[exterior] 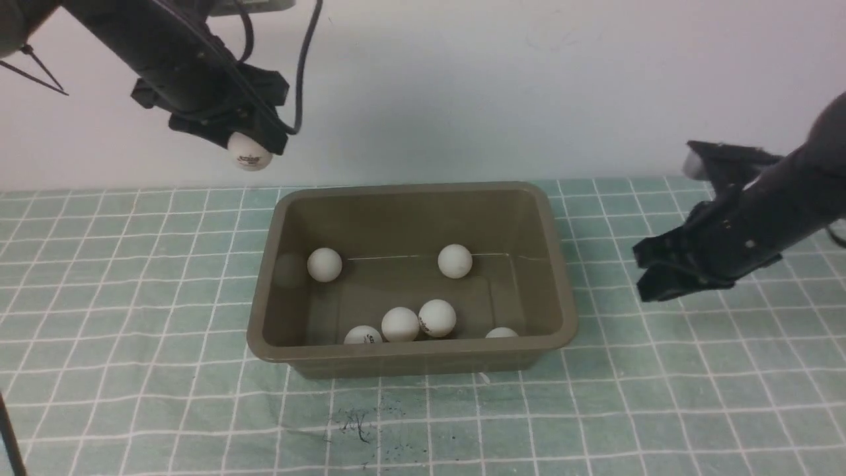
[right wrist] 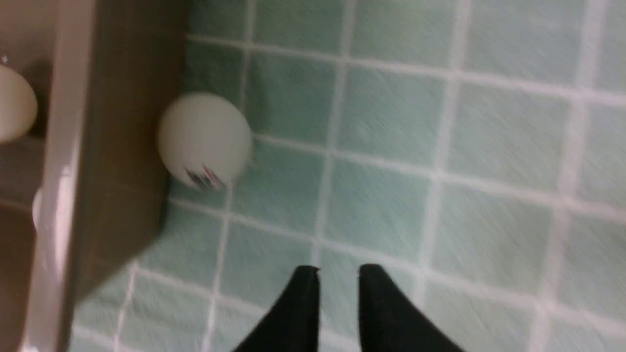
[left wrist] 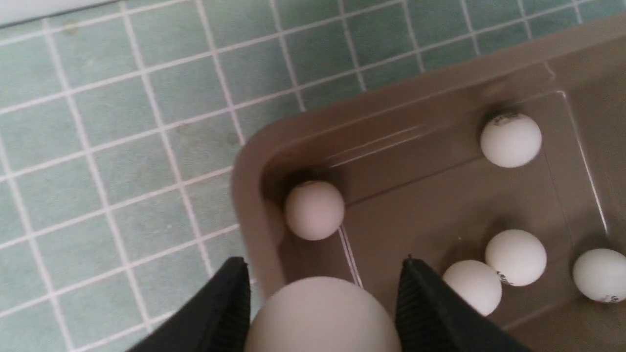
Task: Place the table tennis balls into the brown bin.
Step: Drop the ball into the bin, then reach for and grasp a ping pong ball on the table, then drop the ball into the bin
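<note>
The brown bin (exterior: 558, 264) sits mid-table with several table tennis balls inside, such as one at the back left (exterior: 324, 264) and one at the back right (exterior: 455, 260). My left gripper (exterior: 250, 149) hangs high by the bin's left edge, shut on a logo-printed ball (exterior: 250, 156). In the left wrist view that ball (left wrist: 320, 318) fills the gap between the fingers, above the bin's left edge. My right gripper (exterior: 640, 276) hovers right of the bin, fingers nearly together, nothing held. In the right wrist view, a ball (right wrist: 204, 142) lies against the bin's outer wall (right wrist: 127, 146); the front view does not show it.
A green checked cloth (exterior: 132, 297) covers the table, with a dark scribble mark (exterior: 357, 423) in front of the bin. A white wall (exterior: 496, 86) rises just behind the cloth. The right wrist view is blurred.
</note>
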Robot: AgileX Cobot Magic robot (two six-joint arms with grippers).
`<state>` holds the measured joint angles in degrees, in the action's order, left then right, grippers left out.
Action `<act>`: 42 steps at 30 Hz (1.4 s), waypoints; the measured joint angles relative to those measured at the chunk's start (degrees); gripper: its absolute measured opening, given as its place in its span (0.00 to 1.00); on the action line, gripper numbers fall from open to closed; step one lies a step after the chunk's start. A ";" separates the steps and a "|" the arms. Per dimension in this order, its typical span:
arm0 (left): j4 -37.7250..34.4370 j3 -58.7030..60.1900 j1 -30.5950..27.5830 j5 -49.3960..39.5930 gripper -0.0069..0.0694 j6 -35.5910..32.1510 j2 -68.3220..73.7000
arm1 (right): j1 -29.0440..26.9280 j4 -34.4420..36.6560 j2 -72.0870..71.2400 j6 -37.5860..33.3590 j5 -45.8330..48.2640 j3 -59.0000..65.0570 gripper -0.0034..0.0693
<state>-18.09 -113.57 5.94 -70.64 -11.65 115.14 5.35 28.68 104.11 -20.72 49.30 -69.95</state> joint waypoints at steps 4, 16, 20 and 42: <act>0.12 0.12 4.10 0.00 0.54 -0.35 2.77 | 4.32 3.08 4.77 -2.57 -7.50 0.00 0.56; 6.48 0.30 9.43 0.06 0.94 0.22 9.98 | 5.71 16.95 8.95 -9.21 -10.16 -0.06 0.95; 6.94 -1.34 9.37 0.06 0.91 2.68 9.98 | 6.72 18.19 10.50 -10.72 -13.41 -0.16 0.92; 4.56 16.71 -5.05 0.46 0.08 5.48 -1.23 | 7.69 13.83 -7.55 -5.62 -9.85 -0.55 0.55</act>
<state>-13.53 -96.85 0.89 -70.17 -6.17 113.91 13.03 42.52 96.56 -26.34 39.45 -70.50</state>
